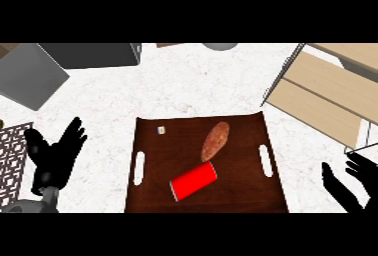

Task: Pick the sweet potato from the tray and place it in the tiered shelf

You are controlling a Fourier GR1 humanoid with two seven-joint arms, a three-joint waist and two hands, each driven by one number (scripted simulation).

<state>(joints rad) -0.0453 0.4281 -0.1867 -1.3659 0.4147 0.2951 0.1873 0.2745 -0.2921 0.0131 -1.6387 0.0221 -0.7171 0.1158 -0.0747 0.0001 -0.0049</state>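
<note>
An orange-brown sweet potato lies on the dark brown tray in the middle of the counter, slanted, just above a red can. The tiered shelf, light wood with a thin metal frame, stands at the upper right. My left hand rests open left of the tray, fingers up. At the lower right edge my right hand is open too, to the right of the tray and below the shelf. Neither hand touches anything.
A red can lies on its side on the tray, well below a small white item. Grey boxes stand at the upper left. A patterned mat is at the left edge.
</note>
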